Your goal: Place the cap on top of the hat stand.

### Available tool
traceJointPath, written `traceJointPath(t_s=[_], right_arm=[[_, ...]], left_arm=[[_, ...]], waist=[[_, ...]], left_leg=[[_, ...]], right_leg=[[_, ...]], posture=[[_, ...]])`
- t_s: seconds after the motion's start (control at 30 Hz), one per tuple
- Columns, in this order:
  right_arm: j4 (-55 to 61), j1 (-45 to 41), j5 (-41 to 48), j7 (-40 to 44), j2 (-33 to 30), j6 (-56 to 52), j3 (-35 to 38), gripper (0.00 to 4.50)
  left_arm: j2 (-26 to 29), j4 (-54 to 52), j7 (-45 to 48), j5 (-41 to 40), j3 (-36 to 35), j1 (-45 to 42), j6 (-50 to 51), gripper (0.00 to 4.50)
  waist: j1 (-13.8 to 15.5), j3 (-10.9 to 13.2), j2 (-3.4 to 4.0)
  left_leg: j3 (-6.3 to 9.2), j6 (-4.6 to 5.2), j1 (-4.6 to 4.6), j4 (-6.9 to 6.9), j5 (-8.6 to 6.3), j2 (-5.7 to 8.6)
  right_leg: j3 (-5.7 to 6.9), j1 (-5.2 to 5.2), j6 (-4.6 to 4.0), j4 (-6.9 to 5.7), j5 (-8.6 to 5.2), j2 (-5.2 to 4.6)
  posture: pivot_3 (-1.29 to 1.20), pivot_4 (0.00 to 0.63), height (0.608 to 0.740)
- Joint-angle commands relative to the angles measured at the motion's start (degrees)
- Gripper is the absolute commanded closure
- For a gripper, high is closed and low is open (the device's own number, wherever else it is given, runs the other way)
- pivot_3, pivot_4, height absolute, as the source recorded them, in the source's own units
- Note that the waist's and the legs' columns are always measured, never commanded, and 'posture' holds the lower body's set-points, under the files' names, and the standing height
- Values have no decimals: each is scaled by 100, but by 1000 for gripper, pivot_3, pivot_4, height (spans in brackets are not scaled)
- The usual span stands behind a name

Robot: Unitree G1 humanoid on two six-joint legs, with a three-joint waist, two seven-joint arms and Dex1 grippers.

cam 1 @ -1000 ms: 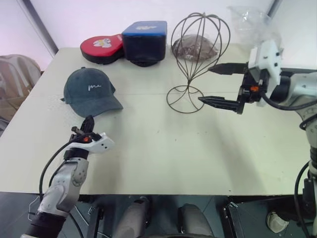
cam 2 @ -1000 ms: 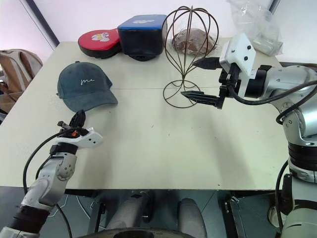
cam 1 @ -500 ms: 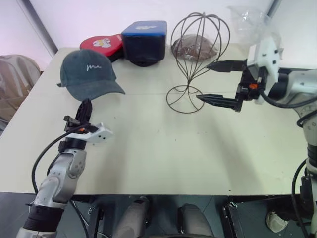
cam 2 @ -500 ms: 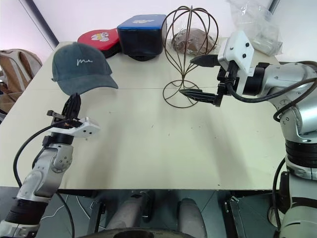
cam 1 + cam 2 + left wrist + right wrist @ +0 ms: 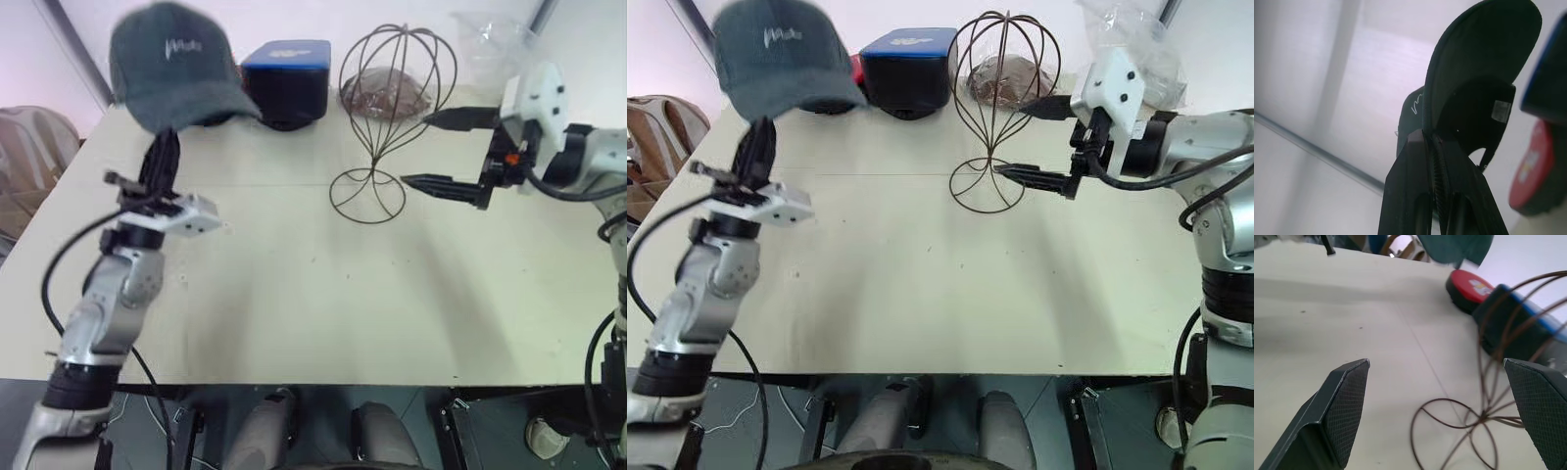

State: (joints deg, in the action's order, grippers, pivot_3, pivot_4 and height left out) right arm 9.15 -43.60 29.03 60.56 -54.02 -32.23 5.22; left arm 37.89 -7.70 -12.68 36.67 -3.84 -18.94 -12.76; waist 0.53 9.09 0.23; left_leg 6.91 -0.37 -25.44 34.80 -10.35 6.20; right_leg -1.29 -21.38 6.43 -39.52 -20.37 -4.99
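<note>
The dark teal-grey cap [image 5: 171, 64] with white script hangs high in the air over the table's far left, brim toward the right. My left gripper [image 5: 164, 137] points upward and is shut on the cap's brim edge [image 5: 1449, 88], seen from below in the left wrist view. The wire hat stand [image 5: 392, 108] rises at the table's far middle, its looped base [image 5: 367, 196] flat on the table. My right gripper [image 5: 443, 151] is open just right of the stand's stem, one finger [image 5: 460, 117] level with the cage, the other [image 5: 441, 185] near the base; the base loops [image 5: 1459, 426] lie between them.
A blue box [image 5: 286, 78] and a red flat pad [image 5: 1469, 289] sit at the far edge behind the cap. A brown lump [image 5: 384, 94] lies behind the stand, and a clear plastic bag [image 5: 1132, 44] at the far right corner. The cream table [image 5: 313, 294] stretches toward me.
My left gripper has lifted the cap from the table up into the air, the wrist tipping upward. The right gripper has held nearly still beside the stand.
</note>
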Motion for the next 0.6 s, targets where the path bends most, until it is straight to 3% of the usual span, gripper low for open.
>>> traceJointPath(t_s=[0.03, 0.27, 0.6], right_arm=[[-86, -197, -27, 10, -207, 147, 366, 0], [-348, -283, 180, 16, -580, -30, 898, 0], [-175, 82, 777, 212, -1172, -714, 1627, 0]], left_arm=[[191, 214, 78, -342, -254, -288, -334, 4461], [404, 661, 497, -938, -207, -1020, -981, 4461], [19, 1095, 1248, -1598, 183, -1935, -1535, 4461]], waist=[[-9, 0, 0], [19, 2, -3], [11, 2, -4]], left_leg=[[-1, 0, 0, -1, 0, -1], [-2, 0, -2, 1, 0, 0], [-3, 3, -3, 4, -1, 0]], right_leg=[[0, -1, 0, 0, 0, 1], [-2, 0, 1, 0, 0, 0], [-2, 4, 2, 2, 1, 0]], posture=[[0, 150, 740], [0, 150, 740], [0, 150, 740]])
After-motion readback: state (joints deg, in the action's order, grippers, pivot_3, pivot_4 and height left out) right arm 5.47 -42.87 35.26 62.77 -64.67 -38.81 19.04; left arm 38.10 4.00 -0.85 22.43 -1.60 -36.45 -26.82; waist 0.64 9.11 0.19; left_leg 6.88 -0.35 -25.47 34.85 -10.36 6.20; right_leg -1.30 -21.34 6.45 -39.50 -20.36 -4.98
